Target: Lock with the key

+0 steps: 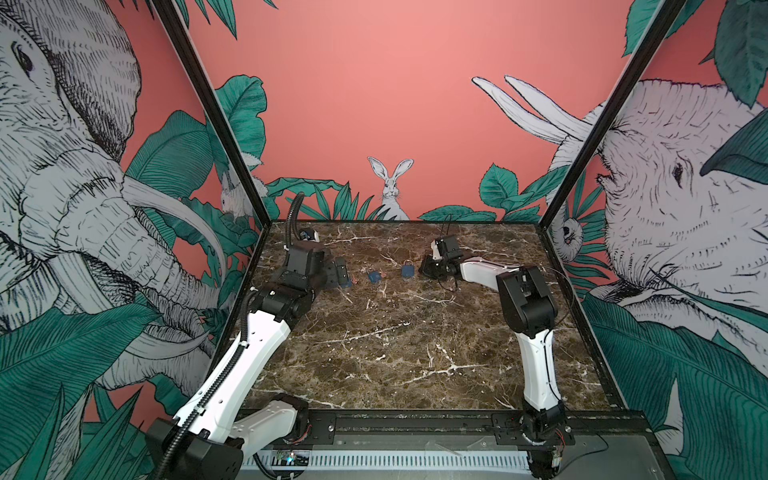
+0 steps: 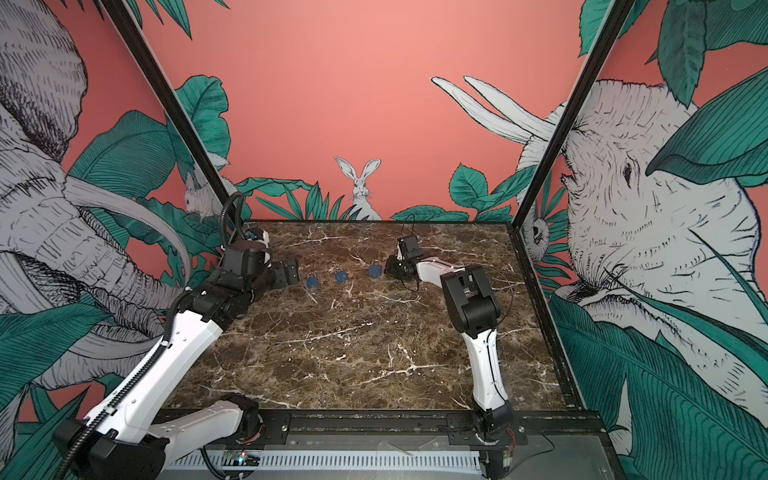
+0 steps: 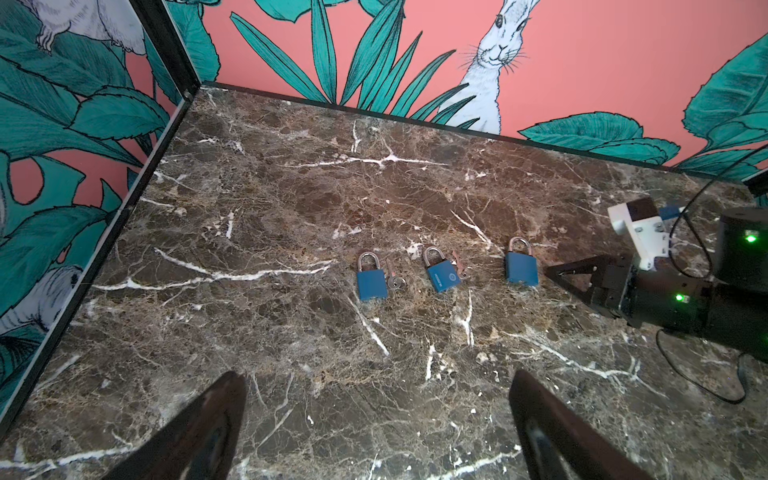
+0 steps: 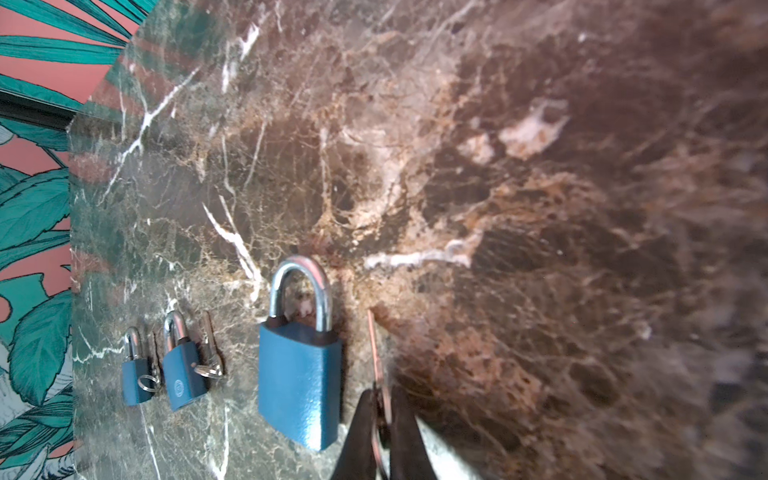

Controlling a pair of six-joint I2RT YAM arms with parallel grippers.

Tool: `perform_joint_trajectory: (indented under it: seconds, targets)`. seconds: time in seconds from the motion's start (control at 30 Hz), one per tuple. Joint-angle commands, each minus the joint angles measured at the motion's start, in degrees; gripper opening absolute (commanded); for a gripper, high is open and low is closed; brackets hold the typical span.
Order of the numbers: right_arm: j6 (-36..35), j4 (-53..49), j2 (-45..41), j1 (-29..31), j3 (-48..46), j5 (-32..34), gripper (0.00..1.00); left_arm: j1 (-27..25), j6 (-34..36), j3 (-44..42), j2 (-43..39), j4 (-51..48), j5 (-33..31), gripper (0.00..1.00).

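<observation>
my right pincer (image 4: pixel 383 395) is clenched on a key (image 4: pixel 376 353), its blade just right of the rightmost padlock (image 4: pixel 299 382). my left pincer (image 3: pixel 376 374) stands released, just left of the leftmost padlock (image 3: pixel 372 282). the middle padlock (image 3: pixel 442 276) lies between them; all three blue ones sit in a row far across the counter (image 3: pixel 291 187).

Robot lab: mural walls (image 1: pixel 374 104), marble tabletop (image 1: pixel 395 353)

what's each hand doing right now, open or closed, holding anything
left hand: open, holding nothing
right hand: closed on a key
</observation>
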Motion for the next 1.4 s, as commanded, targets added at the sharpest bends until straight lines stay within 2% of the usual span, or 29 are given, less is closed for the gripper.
perform_joint_trajectory:
  seconds: [0.0, 0.13, 0.47, 0.67, 0.8, 0.87, 0.9, 0.93, 0.97, 1.17, 1.37]
  targets:
    - [0.08, 0.21, 2.38, 0.27, 0.08, 1.47, 0.11, 0.23, -0.77, -0.67, -0.98, -2.07, -1.39, 0.99]
    - [0.37, 0.21, 3.46, 0.29, 1.46, 1.11, 0.15, 0.25, -0.86, -0.66, -1.08, -2.37, -1.41, 0.99]
    - [0.45, -0.22, 2.69, 0.27, 1.53, 1.79, 0.38, 0.25, -1.36, -0.99, -0.96, -2.06, -1.25, 0.99]
    - [-1.76, -2.36, -1.49, 0.23, -0.22, 3.95, 0.48, 0.21, -1.93, -1.65, -1.48, -1.07, -2.12, 0.99]
    - [-5.61, -7.12, -5.64, 0.23, -0.77, 8.0, 0.59, 0.25, -1.58, -1.52, -1.19, -0.97, -2.51, 0.99]
    - [-7.36, -8.9, -8.04, 0.06, -1.44, 9.99, 0.66, 0.25, -1.18, -1.43, -0.76, -1.13, -2.97, 0.99]
    - [-8.16, -9.88, -9.25, -0.21, -1.87, 10.86, 0.82, 0.25, -0.85, -1.43, -0.67, -1.08, -3.15, 0.99]
    - [-8.77, -10.64, -10.3, -0.41, -2.22, 11.66, 0.93, 0.25, -0.67, -1.52, -0.65, -1.05, -3.56, 0.99]
    - [-9.36, -11.51, -11.51, -0.64, -2.78, 12.69, 0.99, 0.25, -0.53, -1.56, -0.67, -1.03, -4.16, 0.99]
    - [-10.55, -15.97, -18.15, -3.83, -6.82, 18.3, 0.99, 0.25, 0.37, -2.31, -0.67, -0.36, -6.32, 0.99]
    - [-11.08, -23.18, -22.01, -8.16, -9.39, 26.16, 0.99, 0.25, 0.52, -1.86, 1.5, -0.36, -4.85, 0.99]
